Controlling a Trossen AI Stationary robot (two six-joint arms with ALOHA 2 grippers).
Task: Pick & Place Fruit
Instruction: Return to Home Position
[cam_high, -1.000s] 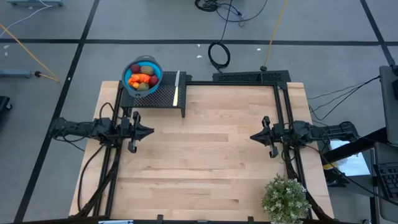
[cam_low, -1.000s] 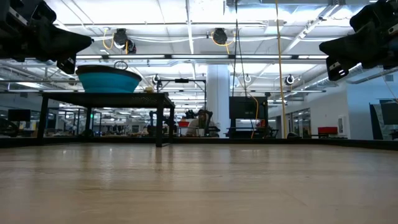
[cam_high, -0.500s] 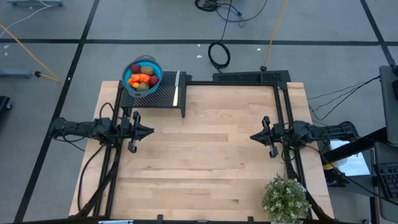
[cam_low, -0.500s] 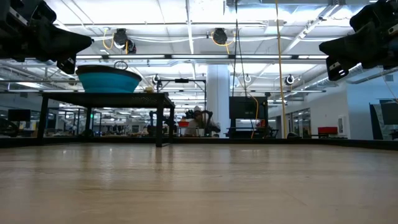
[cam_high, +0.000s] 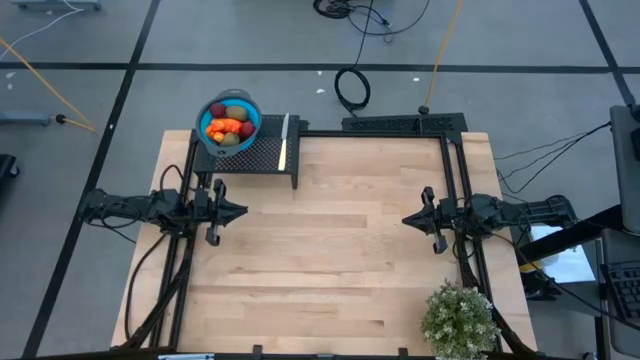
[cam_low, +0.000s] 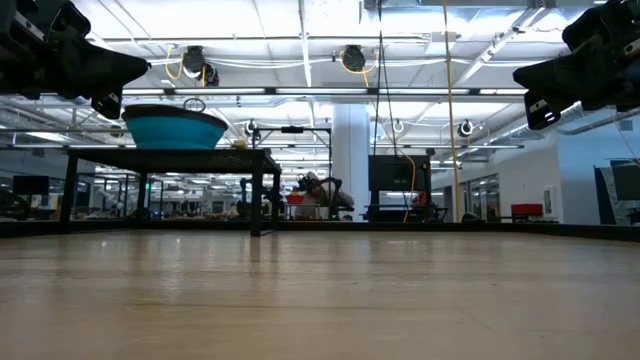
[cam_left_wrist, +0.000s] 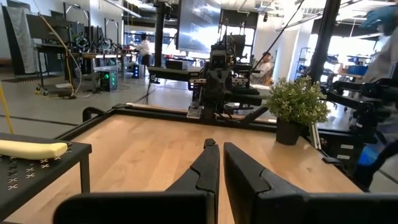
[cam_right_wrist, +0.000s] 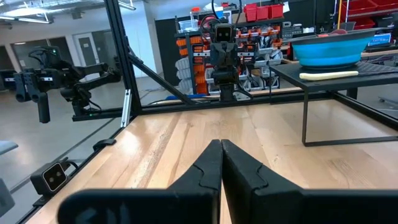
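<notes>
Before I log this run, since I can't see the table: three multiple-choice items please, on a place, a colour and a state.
1. Where is the fruit? A. on the floor B. in the bowl on the shelf C. under the shelf
2. What colour is the knife? A. pale yellow B. red C. black
3. The left gripper and right gripper are: A. holding fruit B. holding the knife C. empty
Answers: 1 B, the pieces sit heaped in the bowl; 2 A, it lies pale against the dark shelf; 3 C, nothing is between either's fingers.
</notes>
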